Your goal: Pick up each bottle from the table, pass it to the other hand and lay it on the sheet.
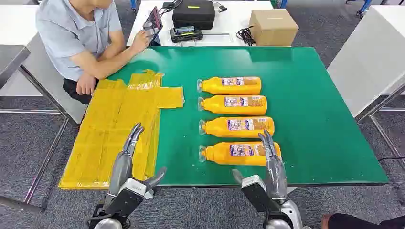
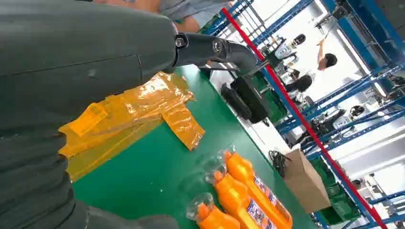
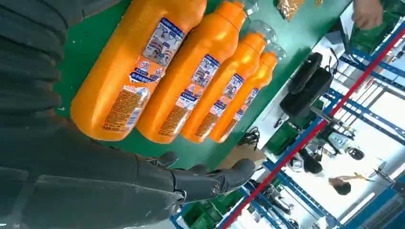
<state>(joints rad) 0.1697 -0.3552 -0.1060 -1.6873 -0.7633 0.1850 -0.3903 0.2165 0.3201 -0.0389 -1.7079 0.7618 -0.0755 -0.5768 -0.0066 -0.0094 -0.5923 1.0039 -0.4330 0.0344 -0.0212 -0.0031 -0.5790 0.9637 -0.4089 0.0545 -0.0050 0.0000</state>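
Several orange bottles with clear caps lie side by side on the green table (image 1: pixel 315 105), caps toward the yellow sheet (image 1: pixel 114 129). The nearest bottle (image 1: pixel 239 153) (image 3: pixel 138 62) lies just in front of my right hand (image 1: pixel 268 171), whose straight fingers (image 3: pixel 210 179) reach over its base end without gripping it. My left hand (image 1: pixel 128 167) hovers over the near part of the sheet, fingers (image 2: pixel 215 47) extended and empty. The bottles' caps (image 2: pixel 203 205) show in the left wrist view beside the sheet (image 2: pixel 138 109).
A person sits at the table's far left corner, forearm (image 1: pixel 102 62) resting by the sheet. Behind the table a white desk holds a black case (image 1: pixel 193 13), a tablet (image 1: pixel 153 21) and a cardboard box (image 1: pixel 273 26). A white table (image 1: pixel 372 57) stands to the right.
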